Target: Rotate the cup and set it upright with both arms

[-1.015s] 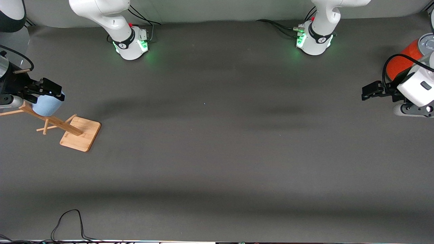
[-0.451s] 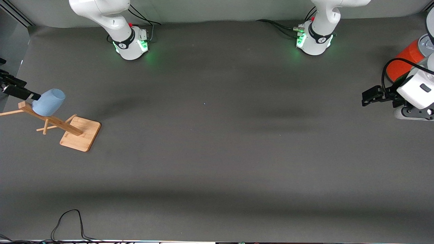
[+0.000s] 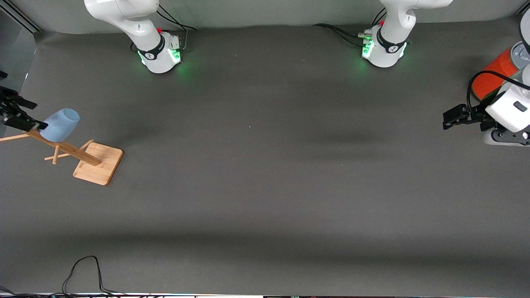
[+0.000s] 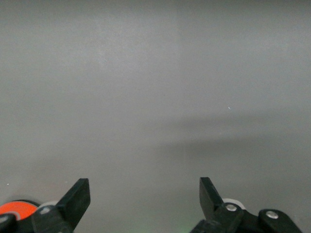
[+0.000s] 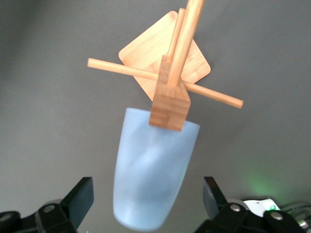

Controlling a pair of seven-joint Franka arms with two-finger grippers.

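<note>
The light-blue cup hangs on the wooden peg rack at the right arm's end of the table. The right gripper sits beside the cup's closed base, fingers spread, not touching. The left gripper waits open just beside the orange can.
</note>
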